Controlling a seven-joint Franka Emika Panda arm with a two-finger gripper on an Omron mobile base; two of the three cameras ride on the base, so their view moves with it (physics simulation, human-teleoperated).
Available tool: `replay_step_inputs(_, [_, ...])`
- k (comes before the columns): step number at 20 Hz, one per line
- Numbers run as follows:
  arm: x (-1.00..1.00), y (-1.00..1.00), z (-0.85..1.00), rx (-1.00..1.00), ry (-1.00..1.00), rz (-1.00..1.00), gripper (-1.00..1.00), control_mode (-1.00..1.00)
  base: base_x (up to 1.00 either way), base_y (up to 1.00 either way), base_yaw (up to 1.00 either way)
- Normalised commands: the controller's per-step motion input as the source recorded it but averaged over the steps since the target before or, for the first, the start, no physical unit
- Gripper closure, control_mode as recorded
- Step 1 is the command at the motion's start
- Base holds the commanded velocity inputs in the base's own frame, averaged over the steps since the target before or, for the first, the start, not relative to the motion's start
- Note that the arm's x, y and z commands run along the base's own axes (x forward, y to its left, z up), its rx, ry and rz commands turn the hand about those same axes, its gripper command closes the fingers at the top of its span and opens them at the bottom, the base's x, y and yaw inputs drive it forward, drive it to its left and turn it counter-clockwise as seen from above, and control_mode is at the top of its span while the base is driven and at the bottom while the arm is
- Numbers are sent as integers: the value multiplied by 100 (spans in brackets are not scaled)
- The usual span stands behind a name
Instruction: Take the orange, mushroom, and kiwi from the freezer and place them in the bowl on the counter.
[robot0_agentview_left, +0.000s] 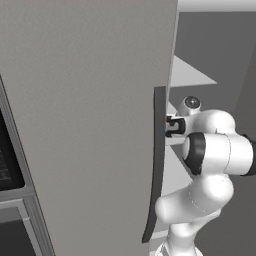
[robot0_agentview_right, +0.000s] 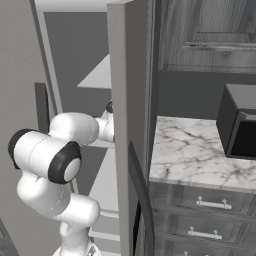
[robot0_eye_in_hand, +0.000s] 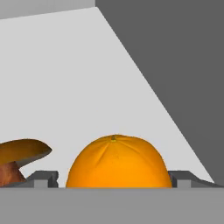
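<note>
Item count: one orange (robot0_eye_in_hand: 117, 162); one mushroom (robot0_eye_in_hand: 19, 156); one freezer (robot0_agentview_left: 90, 125) with two dark handles; one desk (robot0_agentview_right: 192, 150); one black microwave (robot0_agentview_right: 240, 127); three drawers (robot0_agentview_right: 210, 202); two fingers (robot0_eye_in_hand: 43, 178).

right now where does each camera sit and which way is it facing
Left base view: behind the arm's left, facing the open freezer door and handle; white arm at lower right.
Right base view: behind the arm's right, facing the freezer, the counter and microwave; arm at lower left.
Hand view: on the hand, looking along a pale shelf; the orange sits between the open gripper tips, the mushroom beside it.
Both base views share freezer and arm.
</note>
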Motion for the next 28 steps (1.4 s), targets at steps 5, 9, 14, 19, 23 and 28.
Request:
replay_step_inputs(5, [6,-11,-44,1,4,0,100,-100,0,0,0])
replay_step_inputs(9, [1,-13,-46,0,0,0,100,-100,0,0,0])
replay_step_inputs(14, [-31,-10,-2,0,-12,0,100,-100,0,0,0])
replay_step_inputs(19, [-66,0,0,0,-16,0,100,-100,0,0,0])
replay_step_inputs(23, [-46,4,25,0,-11,0,100,-100,0,0,0])
replay_step_inputs(28, [-34,17,41,0,0,1,100,-100,0,0,0])
